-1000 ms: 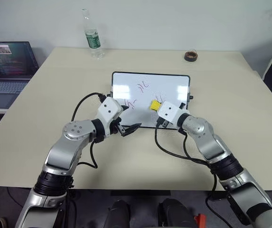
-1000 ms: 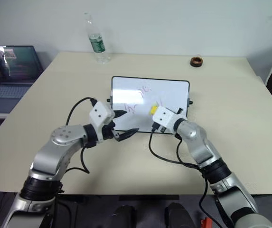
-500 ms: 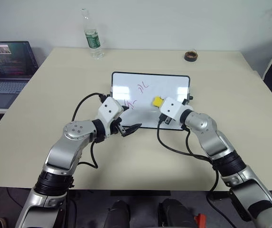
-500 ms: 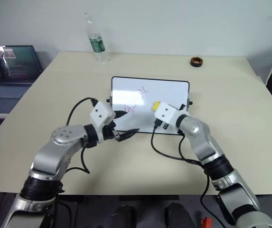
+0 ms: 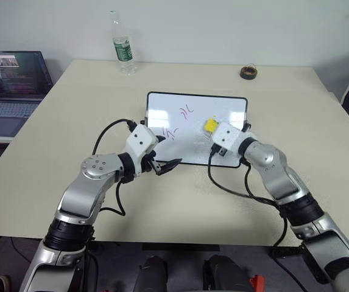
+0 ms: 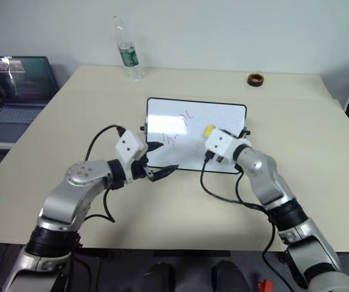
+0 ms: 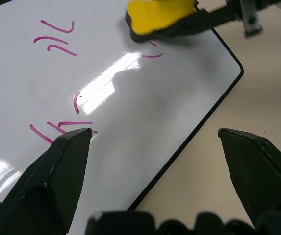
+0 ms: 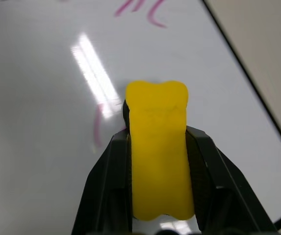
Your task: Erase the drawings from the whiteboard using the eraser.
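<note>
1. Whiteboard [image 5: 193, 131] lies flat on the beige table [image 5: 70, 121], roughly at the centre, long side across the view.
2. Right gripper [image 8: 158, 147] is clamped on the yellow eraser [image 5: 211, 125]; the two black fingers [image 8: 106, 186] press its long sides, and the block sticks out past the fingertips.
3. Eraser sits over the right half of the whiteboard, close to the surface; contact cannot be confirmed from the head views.
4. Drawings [image 5: 186, 111]: pink strokes in a group near the top middle of the whiteboard, another group [image 5: 169, 132] toward its lower left, and a short mark [image 8: 97, 128] just beside the eraser.
5. Left gripper [image 5: 162, 163] hovers at the whiteboard's near left corner, fingers spread wide, holding nothing.
6. In the left wrist view the eraser [image 7: 157, 15] lies across the whiteboard from that gripper.
7. Around the table: a plastic bottle [image 5: 123, 48] at the far edge, a dark round coil [image 5: 248, 72] far right, a laptop [image 5: 13, 91] off to the left.
</note>
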`<control>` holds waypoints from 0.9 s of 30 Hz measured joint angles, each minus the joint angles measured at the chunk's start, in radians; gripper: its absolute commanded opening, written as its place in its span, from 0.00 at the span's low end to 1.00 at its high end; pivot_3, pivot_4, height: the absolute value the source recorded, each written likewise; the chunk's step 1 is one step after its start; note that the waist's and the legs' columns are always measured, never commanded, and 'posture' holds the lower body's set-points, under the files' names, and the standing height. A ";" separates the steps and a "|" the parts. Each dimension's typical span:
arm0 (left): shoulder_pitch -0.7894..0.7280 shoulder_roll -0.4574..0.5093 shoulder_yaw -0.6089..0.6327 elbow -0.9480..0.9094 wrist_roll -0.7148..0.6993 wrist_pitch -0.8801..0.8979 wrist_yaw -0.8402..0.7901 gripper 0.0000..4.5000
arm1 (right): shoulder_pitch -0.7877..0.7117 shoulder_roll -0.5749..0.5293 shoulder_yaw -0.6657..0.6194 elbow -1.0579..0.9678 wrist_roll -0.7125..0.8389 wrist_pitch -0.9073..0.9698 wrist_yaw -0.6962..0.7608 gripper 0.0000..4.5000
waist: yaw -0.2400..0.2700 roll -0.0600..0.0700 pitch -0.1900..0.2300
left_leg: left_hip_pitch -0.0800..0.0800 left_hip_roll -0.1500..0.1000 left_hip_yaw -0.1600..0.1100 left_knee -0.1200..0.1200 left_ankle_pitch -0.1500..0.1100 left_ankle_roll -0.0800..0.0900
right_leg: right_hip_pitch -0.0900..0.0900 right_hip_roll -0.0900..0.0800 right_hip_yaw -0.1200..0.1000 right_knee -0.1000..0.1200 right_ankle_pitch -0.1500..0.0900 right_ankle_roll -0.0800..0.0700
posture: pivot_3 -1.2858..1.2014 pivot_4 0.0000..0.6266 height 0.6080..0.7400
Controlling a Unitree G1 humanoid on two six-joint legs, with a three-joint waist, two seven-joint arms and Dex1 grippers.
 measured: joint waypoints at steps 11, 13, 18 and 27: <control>0.009 0.000 0.000 -0.001 0.000 0.000 0.001 1.00 | -0.043 0.011 -0.049 0.040 -0.022 0.011 -0.099 0.25 | 0.003 0.000 0.000 | 0.001 0.000 -0.001 0.000 0.000 0.000 | 0.001 0.000 0.000 0.001 0.000 0.000 | 0.52 0.24 1.00; 0.009 0.000 0.000 -0.001 0.000 0.001 0.001 1.00 | -0.030 0.003 -0.048 0.026 -0.023 0.018 -0.074 0.25 | 0.004 0.000 0.000 | 0.000 0.000 0.000 0.000 0.000 0.000 | 0.001 0.000 0.000 0.000 0.000 0.000 | 0.52 0.24 1.00; 0.009 0.000 0.000 -0.001 0.000 0.002 0.001 1.00 | 0.032 -0.035 -0.018 -0.043 -0.022 0.031 0.036 0.25 | 0.000 -0.001 0.000 | 0.001 0.000 0.000 0.000 0.000 0.000 | 0.001 0.000 0.000 0.000 0.000 0.000 | 0.52 0.24 1.00; 0.010 0.000 0.000 -0.001 -0.001 0.002 -0.001 1.00 | -0.002 0.000 -0.019 -0.002 -0.034 0.018 -0.053 0.25 | -0.002 0.000 0.000 | 0.003 0.000 0.000 0.000 0.000 0.000 | 0.001 0.000 0.001 0.000 0.000 0.001 | 0.52 0.24 1.00</control>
